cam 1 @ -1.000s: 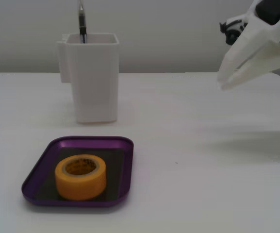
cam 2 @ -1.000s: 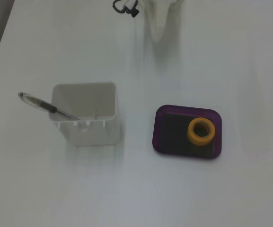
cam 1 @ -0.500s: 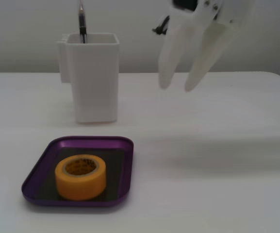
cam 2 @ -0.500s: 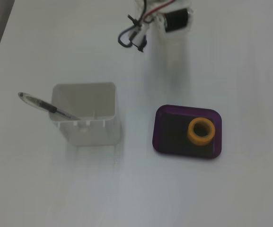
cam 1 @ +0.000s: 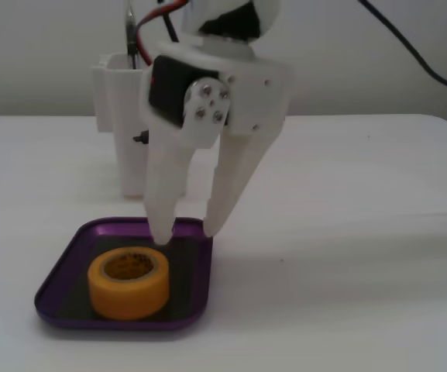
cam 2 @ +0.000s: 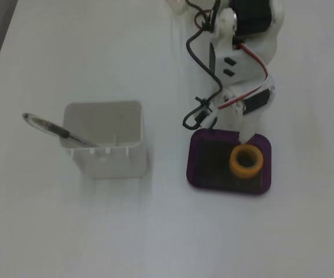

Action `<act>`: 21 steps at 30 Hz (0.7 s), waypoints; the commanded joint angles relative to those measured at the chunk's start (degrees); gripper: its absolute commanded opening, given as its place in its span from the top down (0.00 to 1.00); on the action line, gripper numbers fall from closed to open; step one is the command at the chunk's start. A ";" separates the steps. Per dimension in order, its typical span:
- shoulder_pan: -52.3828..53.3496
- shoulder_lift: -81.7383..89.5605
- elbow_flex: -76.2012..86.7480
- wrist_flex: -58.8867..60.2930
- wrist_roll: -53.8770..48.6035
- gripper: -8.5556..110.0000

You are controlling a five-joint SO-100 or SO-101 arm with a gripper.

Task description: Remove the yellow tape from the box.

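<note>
In a fixed view from the side, we see the white two-finger gripper (cam 1: 183, 234), fingers spread and empty, poised just behind the thick yellow-orange tape roll (cam 1: 128, 282) lying in the shallow purple metal tray (cam 1: 64, 273): approach step; next, we judge, descend astride the roll.

In a fixed view from above, the roll (cam 2: 246, 161) sits toward the tray's (cam 2: 201, 174) right, beside the arm's end.

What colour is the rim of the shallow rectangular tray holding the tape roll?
Metallic purple rim, clearest in the low side-on fixed view.

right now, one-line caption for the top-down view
Open pincer reaching toward the yellow tape in the purple tray.
</note>
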 commanded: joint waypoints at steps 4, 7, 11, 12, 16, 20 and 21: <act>0.35 -3.16 -7.56 0.35 0.44 0.82; 0.35 -4.48 -9.76 0.35 0.44 0.82; -0.09 -5.54 -10.90 0.35 0.44 0.82; -0.09 -5.71 -10.90 0.35 0.44 0.82; -0.09 -5.98 -10.72 -0.35 0.44 0.82; 0.09 -8.35 -10.81 -0.44 0.44 0.82; 0.09 -9.05 -10.81 -0.44 0.44 0.82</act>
